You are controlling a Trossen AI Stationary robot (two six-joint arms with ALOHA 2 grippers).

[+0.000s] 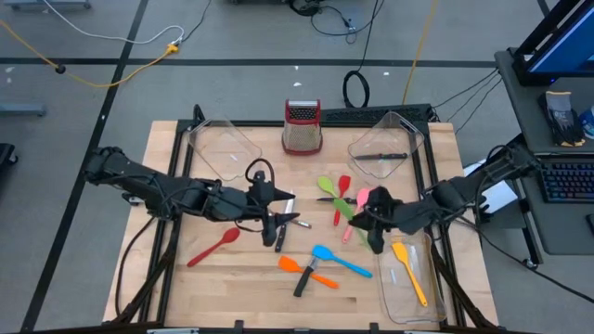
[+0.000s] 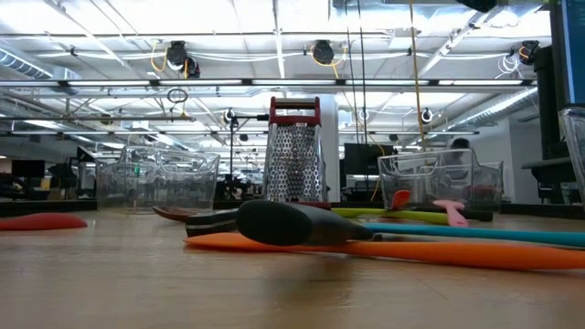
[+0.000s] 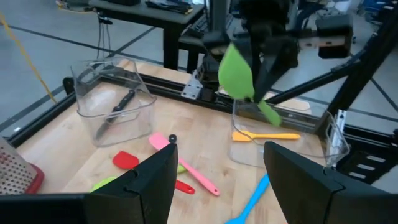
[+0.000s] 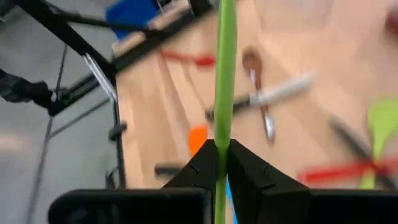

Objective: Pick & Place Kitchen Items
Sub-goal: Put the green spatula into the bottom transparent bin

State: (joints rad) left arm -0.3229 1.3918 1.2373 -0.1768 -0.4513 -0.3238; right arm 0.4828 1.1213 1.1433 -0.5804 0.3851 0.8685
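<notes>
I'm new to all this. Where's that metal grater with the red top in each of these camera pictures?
High view: the box grater stands mid-table at the far edge, between two clear bins.
Low view: upright in the middle, behind the utensils.
Left wrist view: only a corner shows, at the picture's edge.
Right wrist view: just a bit of its red base shows, at the right edge near the top.
Shared landmark: the clear bin with the knife, beside the grater.

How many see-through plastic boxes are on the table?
3. One clear bin sits at the back left, one clear bin at the back right with a knife inside, and one clear bin at the front right holding a yellow spatula.
</notes>
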